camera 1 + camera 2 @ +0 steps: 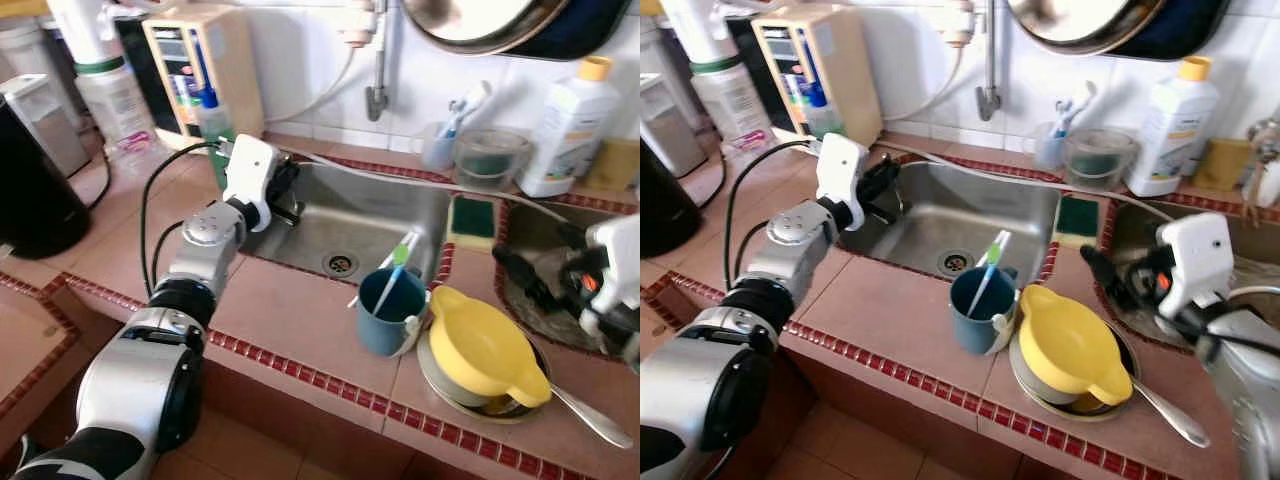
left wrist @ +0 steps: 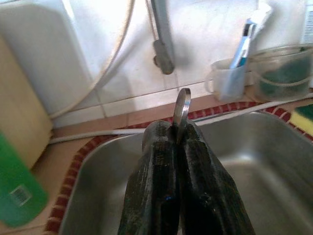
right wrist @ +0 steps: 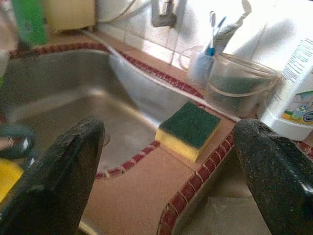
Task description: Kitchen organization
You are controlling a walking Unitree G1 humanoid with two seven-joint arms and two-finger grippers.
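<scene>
Upright, spoon [image 2: 182, 110] stands clamped in left pincer [image 2: 178, 142].

sink [image 1: 330, 215] sits recessed in the counter [image 1: 290, 310], tap [image 1: 376, 95] on the wall behind it. sponge [image 1: 473, 220] on the counter strip right of the sink; second basin [image 1: 545, 300] right of that. cup [image 1: 388, 312] stands on the counter before the sink's right corner, toothbrush [image 1: 393, 272] in it. bowl [image 1: 480, 345] lies upside down on a plate [image 1: 440, 385], just right of the cup. spoon [image 1: 592, 413] right of the plate. tub [image 1: 490, 157] and bottle [image 1: 562, 130] behind the sponge, by the wall. left gripper [image 1: 285, 195] over the sink's left edge; right gripper [image 1: 535, 280] over the second basin.
</scene>
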